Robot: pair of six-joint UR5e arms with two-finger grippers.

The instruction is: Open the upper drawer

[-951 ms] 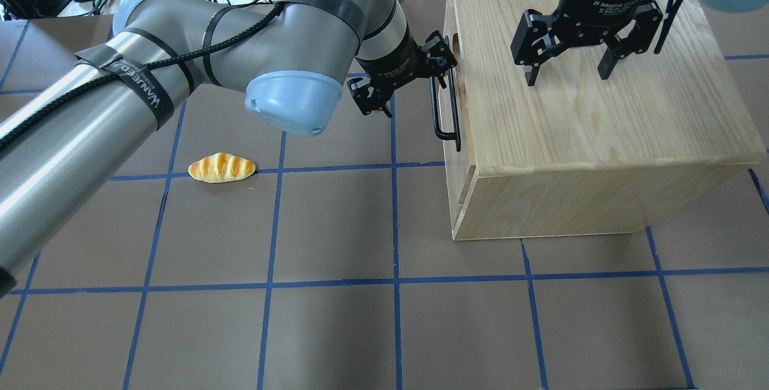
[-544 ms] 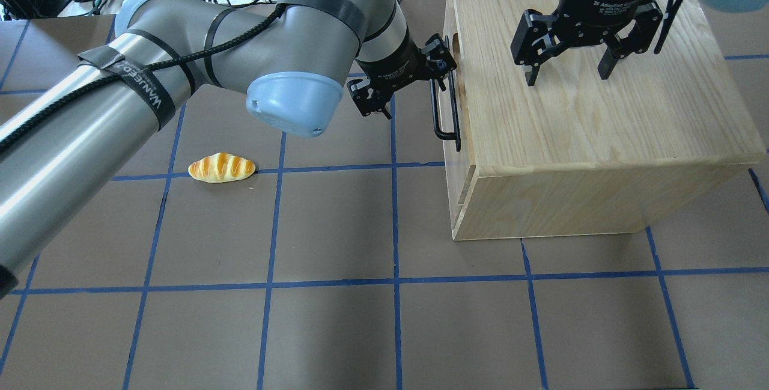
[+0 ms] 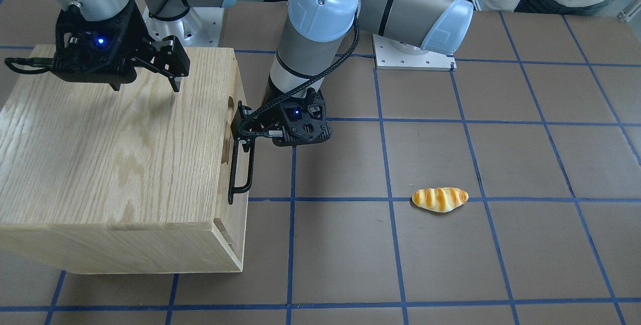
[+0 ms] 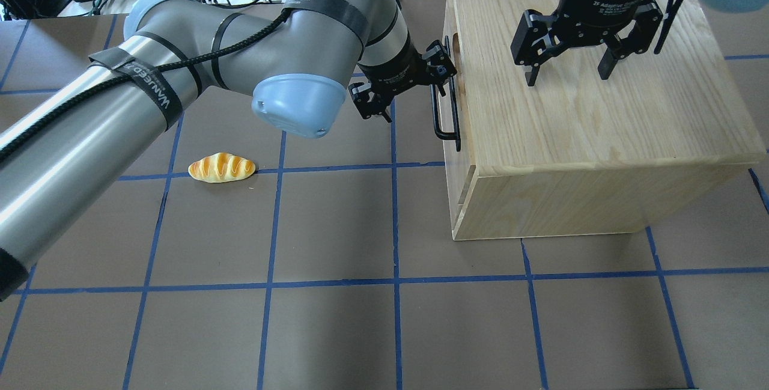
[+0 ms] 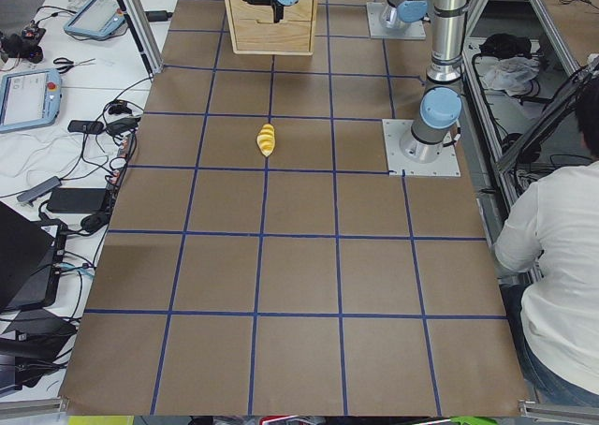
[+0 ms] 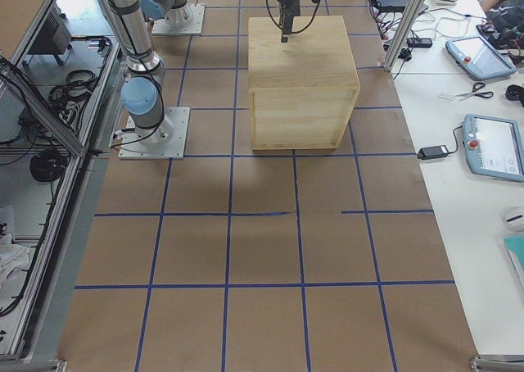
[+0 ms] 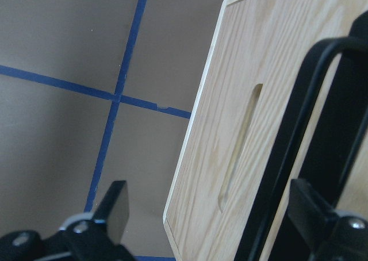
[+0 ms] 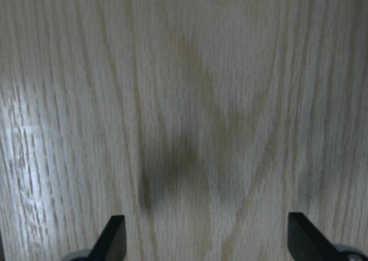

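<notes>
Arms number two, each with one tool. On the brown, blue-taped surface (image 4: 330,228) stand one oak cabinet (image 4: 589,125) and one striped bread roll (image 4: 221,167), well apart from each other. The cabinet sits in the robot's right half. Its upper drawer (image 7: 230,88) is at the top of the side that faces the middle of the surface. The drawer carries one long black bar handle (image 4: 434,113) and one curved finger notch (image 7: 241,146), and its front lies flush with the cabinet body, so it is not yet pulled out.

The left tool (image 4: 410,83) is at the far end of the handle with its jaws spread. In the wrist view the bar runs between the two fingers, one on the drawer-front side and the other out over the surface, and neither is clamped on the bar. The right tool (image 4: 568,74) hangs over the cabinet's broad top, jaws wide apart and holding nothing. Only wood grain shows between its fingers.

Compared with a second ago, the left tool has sunk a little, without moving closer to the drawer front or farther along the handle. The drawer, handle, cabinet, roll and right tool sit exactly where they were.
</notes>
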